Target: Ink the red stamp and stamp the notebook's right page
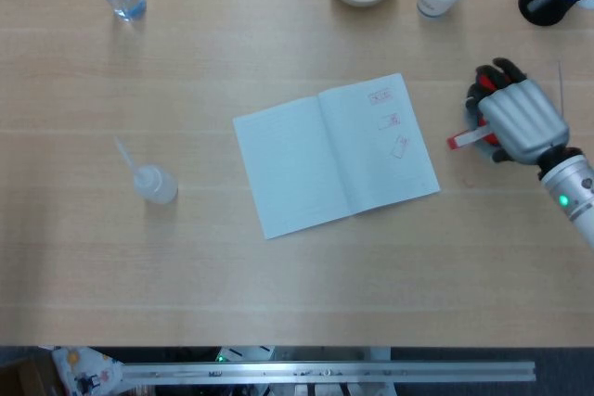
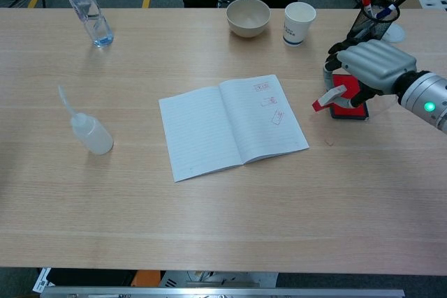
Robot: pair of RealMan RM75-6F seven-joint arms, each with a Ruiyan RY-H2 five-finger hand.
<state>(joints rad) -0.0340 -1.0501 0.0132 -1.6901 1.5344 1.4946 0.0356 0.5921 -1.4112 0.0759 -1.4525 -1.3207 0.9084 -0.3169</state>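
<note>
Gripping the red stamp (image 2: 330,98), the right hand (image 2: 370,68) hangs above the ink pad (image 2: 342,109) at the worktop's (image 2: 223,214) right side, fingers curled around the stamp's body. The stamp sticks out of the hand toward the notebook (image 2: 230,125), its long axis lying close to level and tilted, red end lowest and nearest the page; in the head view it shows as a red-and-white bar (image 1: 467,138) just beside the hand (image 1: 520,122). The pad is mostly hidden under the hand there.

The notebook (image 1: 334,155) lies open in the middle of the worktop, to the left of the hand from the robot's side. Its right page (image 2: 269,116) is the nearer one and already carries red marks in its upper part, with the lower part bare. The coming move therefore seems a short sideways carry leftward, then turning the stamp face down over the page. The left hand appears in neither view.
</note>
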